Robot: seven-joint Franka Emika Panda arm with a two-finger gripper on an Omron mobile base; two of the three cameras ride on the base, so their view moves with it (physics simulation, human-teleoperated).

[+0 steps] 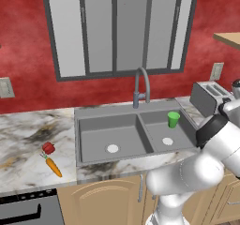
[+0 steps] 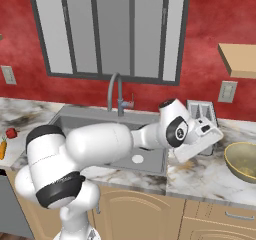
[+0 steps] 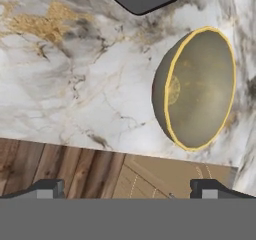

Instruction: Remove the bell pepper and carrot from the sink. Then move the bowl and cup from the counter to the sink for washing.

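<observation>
Fingers (image 3: 50,188): spread wide and empty, both tips showing along the bottom of the hand view with nothing between them. The gripper (image 2: 210,130) hangs over the desk (image 2: 200,176) right of the sink (image 1: 136,135), apart from every object.

The bowl (image 3: 197,86) lies ahead of the fingers on the marble, upright, not touched; in the right base view the bowl (image 2: 242,160) sits at the far right, just beyond the hand. A dark toaster (image 2: 202,111) stands behind the hand, against the wall.

The cup (image 1: 173,119) stands upright in the right basin. The bell pepper (image 1: 48,148) and carrot (image 1: 54,167) lie on the desk left of the sink, close together, outside the basins.

Judgement: three items appear placed; the bowl is the step in hand. The next move calls for bringing the wide fingers over the bowl's rim, one inside and one outside the wall, before closing, then a carry leftward to a basin.
</observation>
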